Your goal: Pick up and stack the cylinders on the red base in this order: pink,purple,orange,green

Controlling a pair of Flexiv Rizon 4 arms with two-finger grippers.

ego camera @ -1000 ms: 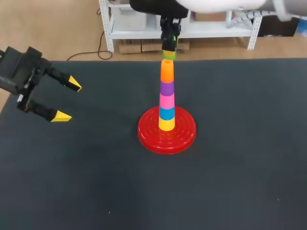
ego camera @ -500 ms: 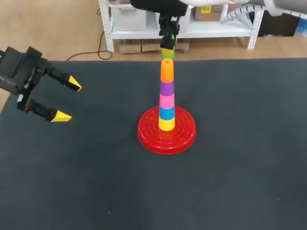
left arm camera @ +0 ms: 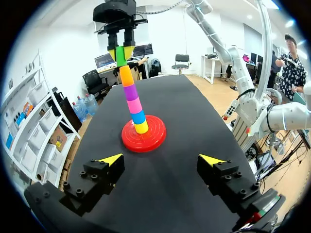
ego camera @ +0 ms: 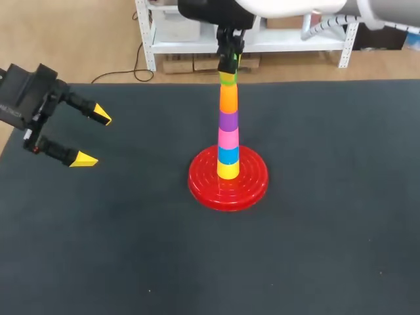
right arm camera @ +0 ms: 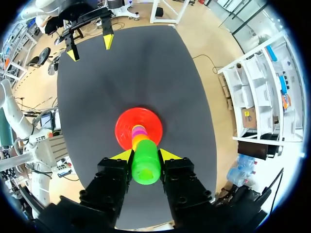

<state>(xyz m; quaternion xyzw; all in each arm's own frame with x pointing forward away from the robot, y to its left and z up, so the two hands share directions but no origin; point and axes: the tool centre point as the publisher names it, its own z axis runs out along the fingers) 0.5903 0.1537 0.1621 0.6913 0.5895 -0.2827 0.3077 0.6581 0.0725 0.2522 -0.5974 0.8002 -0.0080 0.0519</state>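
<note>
The right hand [ego camera: 228, 60] is clamped on the green cylinder [ego camera: 228, 78], holding it right on top of the orange cylinder [ego camera: 228, 98]. Beneath that sit the purple cylinder [ego camera: 228, 121], pink cylinder [ego camera: 228, 138], a blue ring [ego camera: 228, 155] and a yellow ring [ego camera: 228, 170], all on the red base [ego camera: 252, 184] at mid-desk [ego camera: 328, 230]. The left hand [ego camera: 93, 136] hangs at the far left with its fingers spread and nothing between them.

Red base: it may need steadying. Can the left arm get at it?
Probably yes: the left claw is open and empty, nothing stands between it and the red base, and the right claw holds the green cylinder high above.
</note>
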